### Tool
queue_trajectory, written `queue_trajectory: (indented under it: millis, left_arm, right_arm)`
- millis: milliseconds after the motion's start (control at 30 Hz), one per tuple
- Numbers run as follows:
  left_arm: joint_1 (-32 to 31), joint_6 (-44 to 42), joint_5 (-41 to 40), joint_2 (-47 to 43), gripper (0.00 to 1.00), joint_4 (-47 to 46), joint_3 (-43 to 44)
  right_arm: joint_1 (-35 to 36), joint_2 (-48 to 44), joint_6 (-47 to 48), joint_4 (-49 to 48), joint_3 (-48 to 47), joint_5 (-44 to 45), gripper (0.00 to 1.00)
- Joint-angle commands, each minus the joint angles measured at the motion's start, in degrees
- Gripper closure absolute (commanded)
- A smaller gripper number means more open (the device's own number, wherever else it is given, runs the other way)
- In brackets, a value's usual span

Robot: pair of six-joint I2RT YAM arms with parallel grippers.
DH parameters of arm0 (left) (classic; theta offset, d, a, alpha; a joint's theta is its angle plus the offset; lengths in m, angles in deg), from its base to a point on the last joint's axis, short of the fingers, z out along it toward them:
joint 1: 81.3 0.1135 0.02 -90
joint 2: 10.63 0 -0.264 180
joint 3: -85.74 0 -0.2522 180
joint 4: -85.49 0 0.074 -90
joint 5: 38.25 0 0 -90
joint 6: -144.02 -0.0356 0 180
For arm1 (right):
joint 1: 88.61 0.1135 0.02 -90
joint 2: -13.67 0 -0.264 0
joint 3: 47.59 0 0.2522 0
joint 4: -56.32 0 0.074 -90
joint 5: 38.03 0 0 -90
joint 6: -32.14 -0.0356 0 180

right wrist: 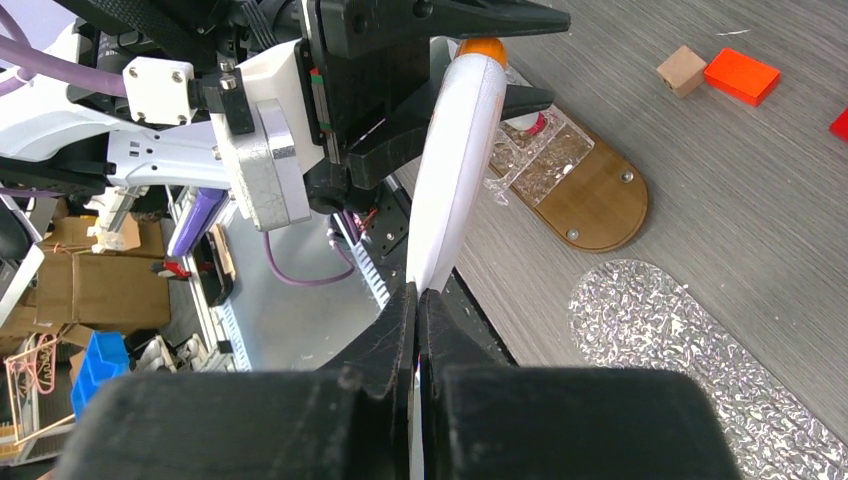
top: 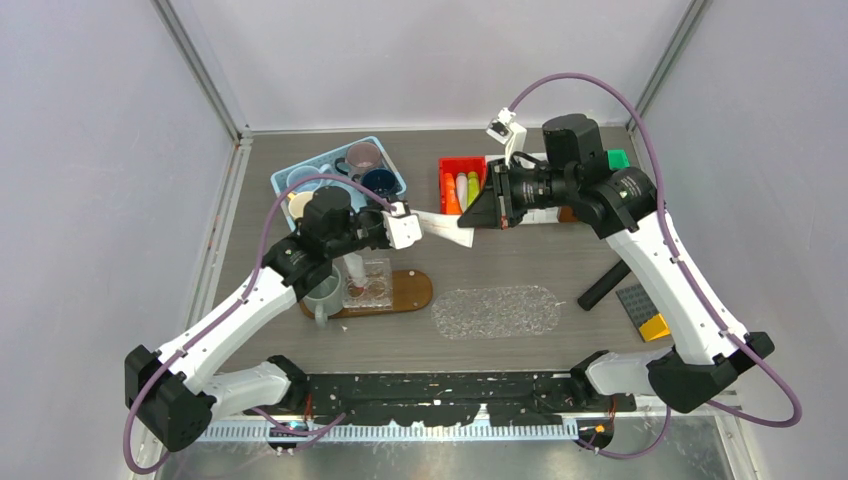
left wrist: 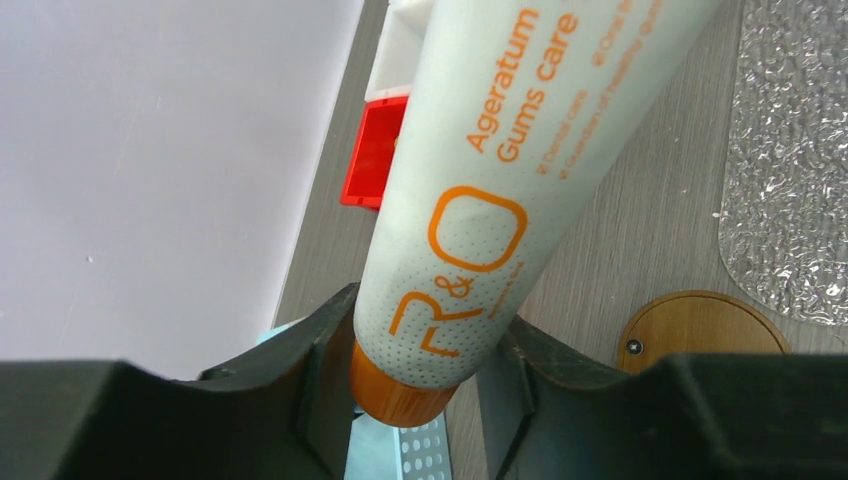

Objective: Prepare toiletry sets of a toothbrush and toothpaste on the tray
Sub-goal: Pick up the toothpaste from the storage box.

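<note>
Right end effector (right wrist: 418, 305) pinches toothpaste (left wrist: 470, 200) tail. Left end effector (left wrist: 420, 345) sits narrow around the cap end, clamp unclear. An early right release could drop it on the counter (top: 500, 265).

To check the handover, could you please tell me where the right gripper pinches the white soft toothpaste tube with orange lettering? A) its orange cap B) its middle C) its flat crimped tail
C: the right gripper is shut on the flat tail of the white toothpaste tube, with the orange cap at the far end.
</note>
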Motion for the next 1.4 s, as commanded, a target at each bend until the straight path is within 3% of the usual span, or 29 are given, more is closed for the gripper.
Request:
queue_trajectory:
  millis: [0, 233, 333, 433, 500, 700, 867, 1100, 1367]
  left_arm:
    - [-0.12, -0.19, 3.17, -1.30, 0.58, -1.66, 2.43]
    - [-0.16, 0.17, 4.44, -1.93, 0.88, -0.85, 2.20]
    - [-0.14, 0.69, 3.85, -2.58, 1.00, -0.80, 1.56]
    - [-0.12, 2.53, 1.64, -3.43, 1.00, -1.43, 0.71]
    - [-0.12, 5.07, -1.17, -3.90, 1.00, -3.62, -0.38]
    - [-0.14, 15.79, -5.59, -4.30, 1.00, -6.02, -0.94]
    - [-0.29, 21.47, -5.95, -5.06, 1.00, -9.10, -3.34]
    - [-1.48, 21.78, -6.01, -4.71, 1.00, -10.31, -3.63]
    - [-2.10, 21.20, -5.60, -5.01, 1.00, -10.95, -4.62]
  right_arm:
    - [0.00, -1.21, 0.16, -3.60, -0.08, -2.83, 0.99]
    - [-0.01, -0.87, -0.23, -4.11, 0.22, -2.64, 0.99]
    - [0.00, -1.28, -1.23, -5.10, 0.65, -0.83, 0.88]
    - [0.00, -2.48, -2.89, -8.70, 2.17, 2.83, 0.73]
    - [0.00, -3.80, -4.21, -11.68, 3.60, 6.34, 0.58]
    - [0.00, -9.81, -11.14, -27.32, 14.84, 15.43, 0.41]
    - [-0.01, -11.12, -18.16, -39.51, 22.03, 17.59, 0.39]
    - [0.00, -9.47, -26.33, -51.57, 27.73, 20.58, 0.43]
    - [0.00, -7.84, -30.65, -57.74, 30.80, 25.97, 0.60]
